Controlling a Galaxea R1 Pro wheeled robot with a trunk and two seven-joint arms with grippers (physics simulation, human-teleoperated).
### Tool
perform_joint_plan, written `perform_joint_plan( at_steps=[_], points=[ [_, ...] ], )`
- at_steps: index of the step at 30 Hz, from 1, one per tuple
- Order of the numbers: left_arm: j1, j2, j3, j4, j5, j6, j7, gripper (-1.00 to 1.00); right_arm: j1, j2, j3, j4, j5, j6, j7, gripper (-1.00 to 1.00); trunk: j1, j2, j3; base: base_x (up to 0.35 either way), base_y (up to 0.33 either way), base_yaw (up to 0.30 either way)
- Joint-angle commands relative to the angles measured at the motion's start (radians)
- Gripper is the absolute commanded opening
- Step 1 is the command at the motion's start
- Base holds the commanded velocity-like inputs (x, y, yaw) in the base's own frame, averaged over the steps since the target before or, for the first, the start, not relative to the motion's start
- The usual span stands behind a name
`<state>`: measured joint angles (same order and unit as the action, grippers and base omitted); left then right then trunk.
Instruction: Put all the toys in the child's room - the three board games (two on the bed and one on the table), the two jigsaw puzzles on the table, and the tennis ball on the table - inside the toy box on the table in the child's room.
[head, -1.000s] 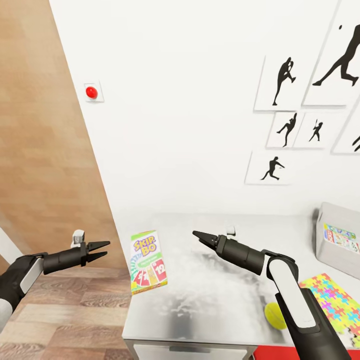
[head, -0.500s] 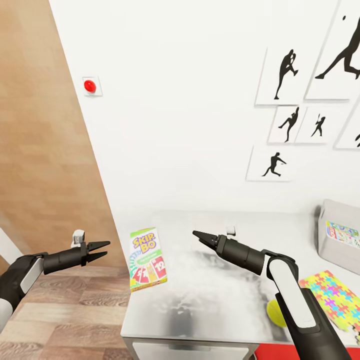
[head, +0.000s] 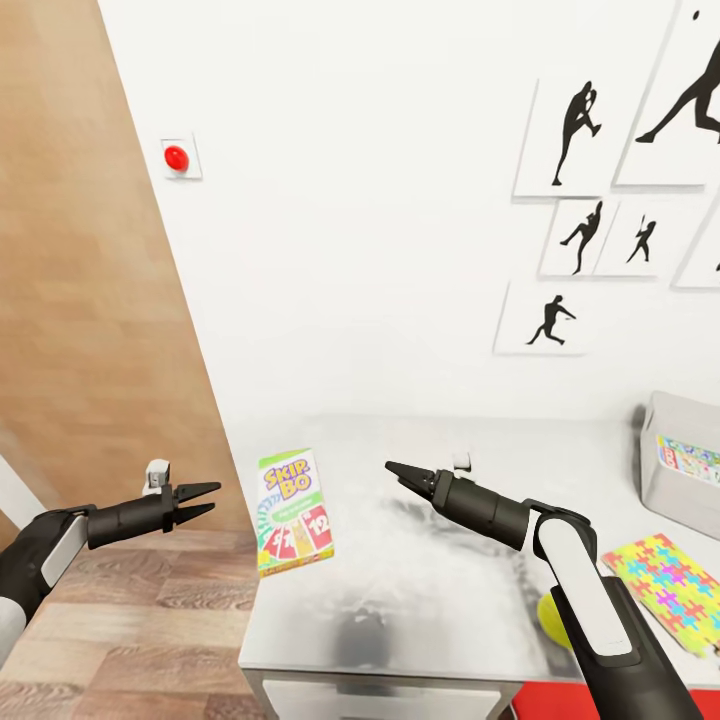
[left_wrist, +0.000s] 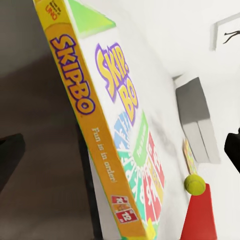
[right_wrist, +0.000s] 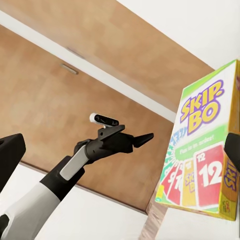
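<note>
A Skip-Bo board game (head: 292, 510) with yellow-orange edges lies flat at the left edge of the pale grey table (head: 420, 590). It also fills much of the left wrist view (left_wrist: 120, 125) and shows in the right wrist view (right_wrist: 205, 145). My left gripper (head: 205, 500) hovers open over the floor, just left of the game. My right gripper (head: 402, 474) hangs open above the table's middle, to the game's right. The tennis ball (head: 547, 612) is half hidden behind my right forearm. A bright jigsaw puzzle (head: 675, 588) lies at the right. The toy box (head: 672, 490) stands behind it, holding a colourful flat box (head: 690, 460).
A white wall with black sports-silhouette pictures (head: 575, 135) and a red button (head: 176, 158) rises behind the table. Wood-plank floor (head: 130, 620) lies to the left. Something red (head: 560, 702) shows below the table's front edge.
The whole picture has shifted: the camera moved, so the table, game and wall pictures sit slightly higher. Both arms keep their pose.
</note>
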<state>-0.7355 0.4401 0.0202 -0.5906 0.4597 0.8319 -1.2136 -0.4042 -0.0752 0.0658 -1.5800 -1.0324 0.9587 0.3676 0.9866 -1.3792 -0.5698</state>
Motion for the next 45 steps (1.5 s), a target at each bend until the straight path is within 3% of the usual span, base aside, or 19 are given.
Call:
perform_joint_plan(
  at_steps=[1, 30, 45],
  points=[
    [0.0, 0.0, 0.0, 0.0, 0.004, 0.008, -0.001, 1.0, -0.001, 0.0, 0.0, 0.0, 0.006, 0.002, 0.007, 1.0, 0.004, -0.008, -0.004, 0.0, 0.0, 0.0],
    [0.0, -0.001, 0.0, 0.0, 0.002, 0.007, -0.001, 1.0, -0.001, 0.0, 0.0, 0.0, 0.006, 0.002, 0.007, 1.0, 0.115, -0.211, -0.095, 0.0, 0.0, 0.0],
    [0.0, -0.001, 0.0, 0.0, 0.005, 0.009, -0.003, 1.0, -0.001, 0.0, 0.0, 0.0, 0.006, 0.002, 0.007, 1.0, 0.115, -0.211, -0.095, 0.049, 0.005, 0.0]
  ],
)
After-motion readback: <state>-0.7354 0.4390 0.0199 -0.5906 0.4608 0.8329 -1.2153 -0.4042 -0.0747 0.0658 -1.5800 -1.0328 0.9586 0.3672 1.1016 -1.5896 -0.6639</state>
